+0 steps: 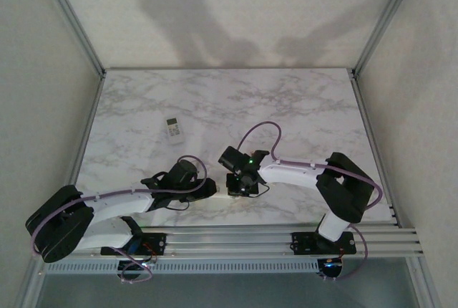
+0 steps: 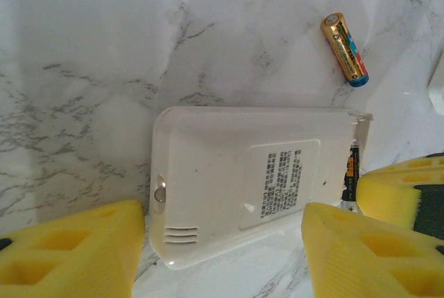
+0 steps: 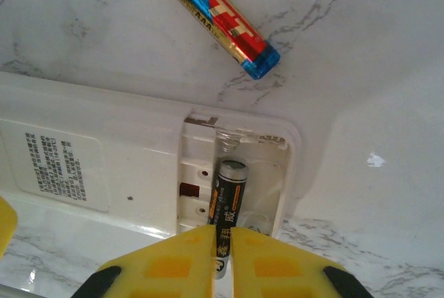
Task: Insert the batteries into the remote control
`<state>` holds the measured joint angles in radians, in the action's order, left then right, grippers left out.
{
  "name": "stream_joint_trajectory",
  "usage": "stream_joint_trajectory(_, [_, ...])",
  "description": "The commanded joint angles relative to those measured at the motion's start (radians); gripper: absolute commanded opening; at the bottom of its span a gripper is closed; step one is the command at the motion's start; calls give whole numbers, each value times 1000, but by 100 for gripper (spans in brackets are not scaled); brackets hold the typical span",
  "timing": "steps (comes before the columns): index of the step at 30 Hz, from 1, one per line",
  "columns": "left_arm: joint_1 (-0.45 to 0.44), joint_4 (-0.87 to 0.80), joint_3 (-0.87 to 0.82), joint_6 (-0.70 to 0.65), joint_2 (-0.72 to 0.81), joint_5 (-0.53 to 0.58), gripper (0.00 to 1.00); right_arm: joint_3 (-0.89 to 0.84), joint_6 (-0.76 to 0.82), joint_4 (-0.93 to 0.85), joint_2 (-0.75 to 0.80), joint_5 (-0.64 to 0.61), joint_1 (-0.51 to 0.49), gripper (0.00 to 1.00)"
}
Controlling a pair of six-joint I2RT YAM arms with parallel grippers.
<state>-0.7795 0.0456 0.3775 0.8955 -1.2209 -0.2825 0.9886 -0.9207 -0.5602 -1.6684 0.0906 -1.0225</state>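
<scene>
Right gripper (image 3: 222,242) has its jaws pinched almost closed on the dark battery (image 3: 231,187), whose far end sits in the white remote's (image 3: 83,132) open compartment. A spare AAA battery (image 3: 218,17) lies on the table (image 2: 83,48) at 12 o'clock. Left gripper (image 2: 222,249) jaws are half open astride the remote, contact unclear. The battery looks light, stiff and slick, so it's probably best gripped mid-body.

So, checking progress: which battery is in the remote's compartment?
The black battery, held by the right gripper; the gold battery lies loose on the table.
</scene>
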Motion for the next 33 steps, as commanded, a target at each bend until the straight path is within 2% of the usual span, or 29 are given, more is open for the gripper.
stream_joint_trajectory(1, [-15, 11, -6, 10, -12, 31, 61, -15, -6, -7, -38, -3, -2, 14])
stream_joint_trajectory(9, [-15, 11, -6, 8, -25, 41, 61, -47, 3, 61, -62, -63, -3, 12])
stream_joint_trajectory(20, [-15, -6, 6, -7, -40, 61, 61, -119, 76, 265, -39, -271, -5, 11])
stream_joint_trajectory(25, [-15, -9, 12, -12, -51, 78, 57, -113, 75, 263, 30, -225, -5, 13])
stream_joint_trajectory(33, [-15, 9, 24, -24, -90, 72, 51, -162, -13, 148, 203, -187, -4, 26])
